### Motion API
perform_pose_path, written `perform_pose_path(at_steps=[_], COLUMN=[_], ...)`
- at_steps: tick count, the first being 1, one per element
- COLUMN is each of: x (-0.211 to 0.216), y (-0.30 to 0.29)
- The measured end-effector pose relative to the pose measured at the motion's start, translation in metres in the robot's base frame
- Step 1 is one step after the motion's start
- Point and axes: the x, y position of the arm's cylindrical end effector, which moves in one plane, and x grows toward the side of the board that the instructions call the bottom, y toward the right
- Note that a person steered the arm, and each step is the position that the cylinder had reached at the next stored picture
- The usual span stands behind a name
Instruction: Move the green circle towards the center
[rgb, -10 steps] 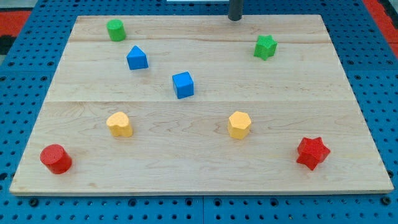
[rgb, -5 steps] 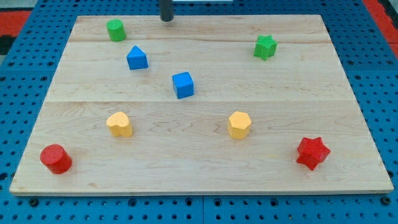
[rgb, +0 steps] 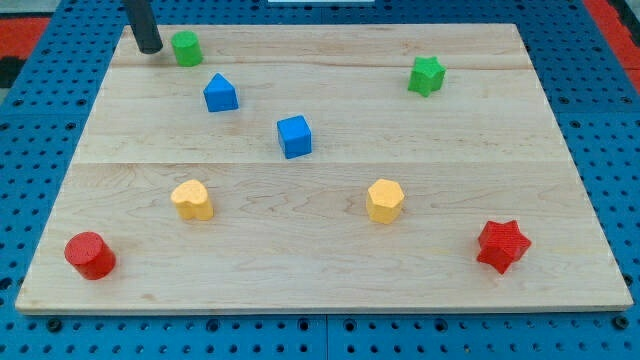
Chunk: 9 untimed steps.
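The green circle (rgb: 186, 47), a short green cylinder, stands near the top left corner of the wooden board (rgb: 320, 260). My tip (rgb: 149, 46) rests on the board just left of the green circle, a small gap apart from it. The dark rod rises from the tip toward the view's top left.
A blue house-shaped block (rgb: 220, 93) and a blue cube (rgb: 295, 136) lie below right of the green circle. A green star (rgb: 427, 75) is at top right. Two yellow blocks (rgb: 191, 199) (rgb: 384, 200) sit mid-board. A red cylinder (rgb: 90, 254) is bottom left, a red star (rgb: 502, 245) bottom right.
My tip has moved left along the board's top edge, from right of centre to just left of the green circle. No block has moved.
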Motion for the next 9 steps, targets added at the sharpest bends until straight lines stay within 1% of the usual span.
perform_pose_path(at_steps=[1, 2, 3, 4, 5, 6, 7, 8, 9], x=[0.001, -0.006, -0.006, 0.006, 0.006, 0.007, 0.017, 0.032, 0.043], y=[0.043, 0.09, 0.1, 0.123, 0.178, 0.214, 0.244, 0.265, 0.231])
